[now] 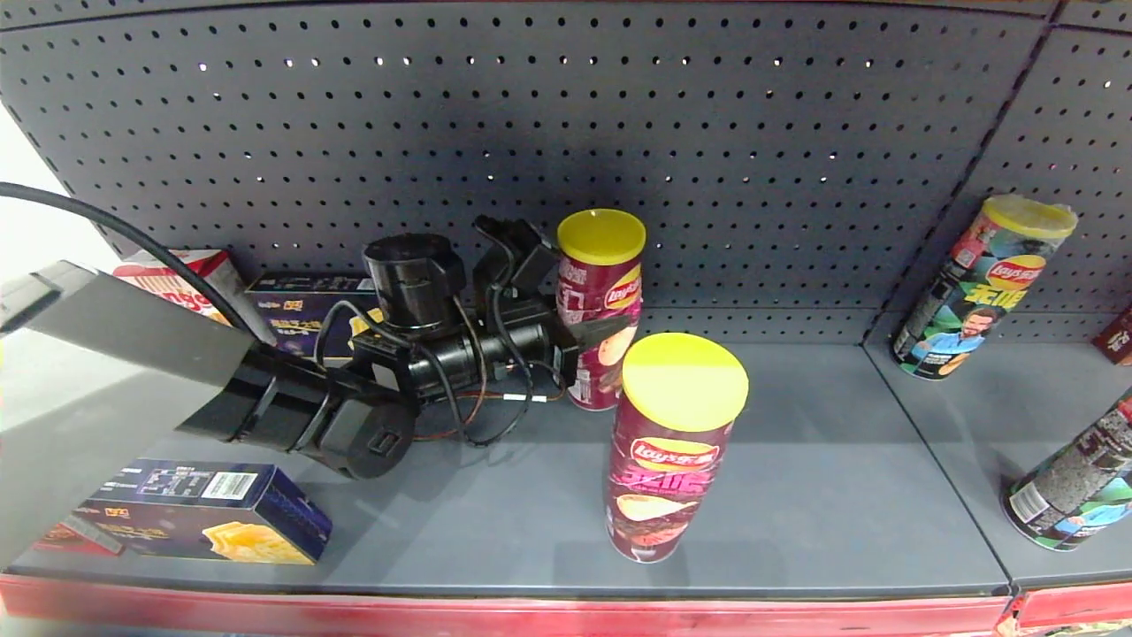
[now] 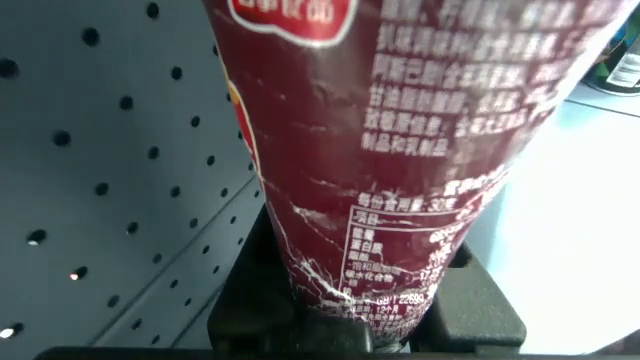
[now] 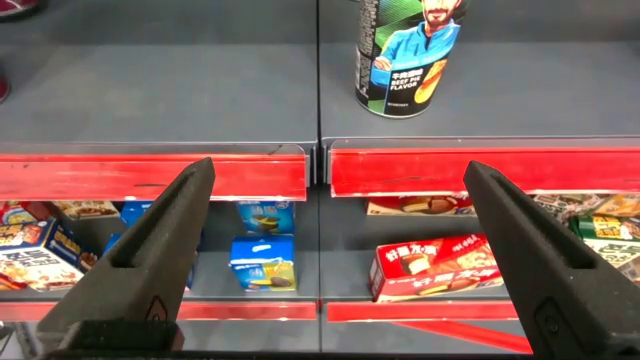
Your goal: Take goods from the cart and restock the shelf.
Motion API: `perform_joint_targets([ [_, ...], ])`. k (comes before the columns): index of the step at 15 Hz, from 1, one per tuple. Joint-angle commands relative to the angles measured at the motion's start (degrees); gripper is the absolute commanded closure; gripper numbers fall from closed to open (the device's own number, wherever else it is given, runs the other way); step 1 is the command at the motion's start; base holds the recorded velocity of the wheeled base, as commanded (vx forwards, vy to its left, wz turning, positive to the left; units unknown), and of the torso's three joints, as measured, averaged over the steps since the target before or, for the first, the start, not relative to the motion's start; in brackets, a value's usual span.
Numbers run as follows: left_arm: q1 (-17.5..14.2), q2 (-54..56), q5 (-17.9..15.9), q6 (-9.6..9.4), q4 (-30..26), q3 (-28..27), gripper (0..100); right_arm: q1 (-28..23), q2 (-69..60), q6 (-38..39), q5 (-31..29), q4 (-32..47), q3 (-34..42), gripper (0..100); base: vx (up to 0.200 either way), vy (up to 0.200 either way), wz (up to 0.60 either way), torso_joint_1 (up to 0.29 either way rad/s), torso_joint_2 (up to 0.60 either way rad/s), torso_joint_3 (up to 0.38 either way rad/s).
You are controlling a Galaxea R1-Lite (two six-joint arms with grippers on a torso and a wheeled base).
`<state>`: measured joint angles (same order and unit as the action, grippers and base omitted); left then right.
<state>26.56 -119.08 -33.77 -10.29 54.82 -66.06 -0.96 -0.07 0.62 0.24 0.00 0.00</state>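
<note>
A maroon chip can (image 1: 604, 283) with a yellow lid stands upright at the back of the grey shelf (image 1: 822, 478), close to the pegboard. My left gripper (image 1: 594, 334) comes in from the left and is shut on the lower half of that can. In the left wrist view the can's body (image 2: 400, 150) sits between the jaws. A second maroon chip can (image 1: 669, 451) stands free nearer the shelf's front edge. My right gripper (image 3: 338, 168) is open with nothing in it and faces the red shelf edge (image 3: 150, 175).
Blue boxes (image 1: 208, 511) (image 1: 305, 310) and a red-and-white box (image 1: 181, 279) lie at the shelf's left. Two green cans (image 1: 982, 287) (image 1: 1074, 487) occupy the right bay. In the right wrist view, a green can (image 3: 405, 50) stands above a lower shelf holding a blue pack (image 3: 265, 262) and a red box (image 3: 435, 268).
</note>
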Motion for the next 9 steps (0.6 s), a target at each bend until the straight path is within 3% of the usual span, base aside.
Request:
perform_joint_targets([
  [1,0.07,-0.89,0.02,-0.08,0.29,0.76,100,0.0,0.07,-0.01,0.02,0.0,0.0,0,0.0,0.0,0.0,0.0,0.0,0.0],
  [3,-0.02,-0.98,0.19,-0.17,0.2,1.37,100,0.0,0.07,-0.01,0.02,0.0,0.0,0,0.0,0.0,0.0,0.0,0.0,0.0],
  [4,-0.11,-0.81,0.19,-0.08,0.2,1.64,0,0.0,0.07,-0.01,0.02,0.0,0.0,0,0.0,0.0,0.0,0.0,0.0,0.0],
  [7,-0.99,0.95,0.63,-0.26,-0.68,4.01,0,0.0,0.07,-0.01,0.02,0.0,0.0,0,0.0,0.0,0.0,0.0,0.0,0.0],
  [9,-2.66,4.38,3.09,-0.35,-3.05,5.94,0,0.0,0.07,-0.01,0.02,0.0,0.0,0,0.0,0.0,0.0,0.0,0.0,0.0],
])
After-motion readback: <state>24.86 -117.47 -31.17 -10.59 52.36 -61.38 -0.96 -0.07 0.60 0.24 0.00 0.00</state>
